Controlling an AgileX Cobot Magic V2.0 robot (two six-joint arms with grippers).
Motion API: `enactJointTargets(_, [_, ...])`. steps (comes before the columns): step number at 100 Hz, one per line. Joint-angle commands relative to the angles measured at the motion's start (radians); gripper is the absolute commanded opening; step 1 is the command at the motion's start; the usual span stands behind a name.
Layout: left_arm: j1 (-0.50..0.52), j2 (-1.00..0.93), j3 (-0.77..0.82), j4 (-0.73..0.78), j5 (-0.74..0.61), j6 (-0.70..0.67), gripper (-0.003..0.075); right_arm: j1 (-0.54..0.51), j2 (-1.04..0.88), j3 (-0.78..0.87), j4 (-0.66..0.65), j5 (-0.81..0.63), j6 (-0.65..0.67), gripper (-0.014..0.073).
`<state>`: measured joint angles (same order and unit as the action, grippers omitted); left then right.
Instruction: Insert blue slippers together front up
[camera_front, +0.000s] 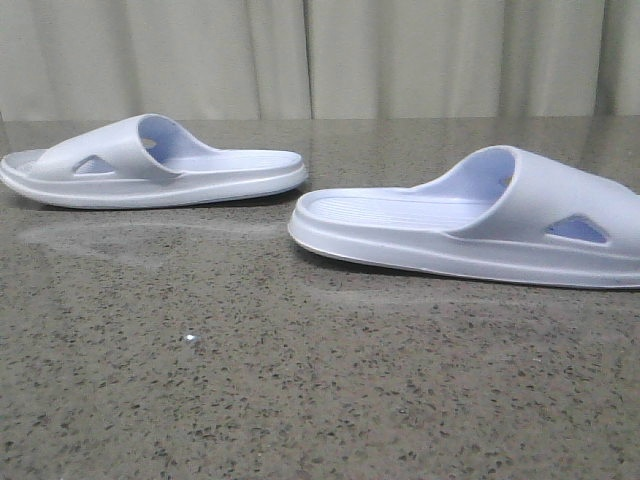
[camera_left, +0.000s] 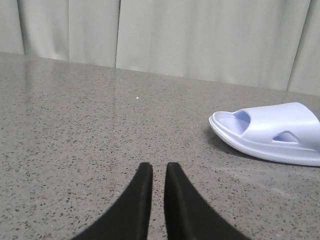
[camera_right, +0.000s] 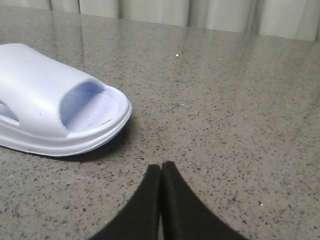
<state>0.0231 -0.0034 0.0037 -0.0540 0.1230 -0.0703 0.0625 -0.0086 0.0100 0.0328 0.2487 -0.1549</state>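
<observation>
Two pale lavender-blue slippers lie sole-down on the speckled table, apart, heels towards each other. In the front view the left slipper lies further back, with its strap at the left. The right slipper lies nearer, with its strap at the right. The left wrist view shows the left slipper's toe end, off to one side of my left gripper. That gripper's black fingers are almost together and hold nothing. The right wrist view shows the right slipper's toe end beside my right gripper, which is shut and empty. Neither gripper shows in the front view.
The grey speckled stone table fills the front of the front view. A pale pleated curtain hangs behind the table's far edge. A tiny white speck lies on the table.
</observation>
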Motion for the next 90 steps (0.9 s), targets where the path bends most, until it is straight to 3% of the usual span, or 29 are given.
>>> enactJointTargets(1, [0.000, -0.030, 0.008, -0.002, -0.075, -0.006, 0.0015, -0.007, -0.013, 0.022, -0.008, -0.083, -0.002, -0.0079])
enactJointTargets(90, [0.000, -0.030, 0.008, -0.002, -0.075, -0.006, 0.0015, -0.007, -0.013, 0.022, -0.008, -0.093, -0.002, -0.0079])
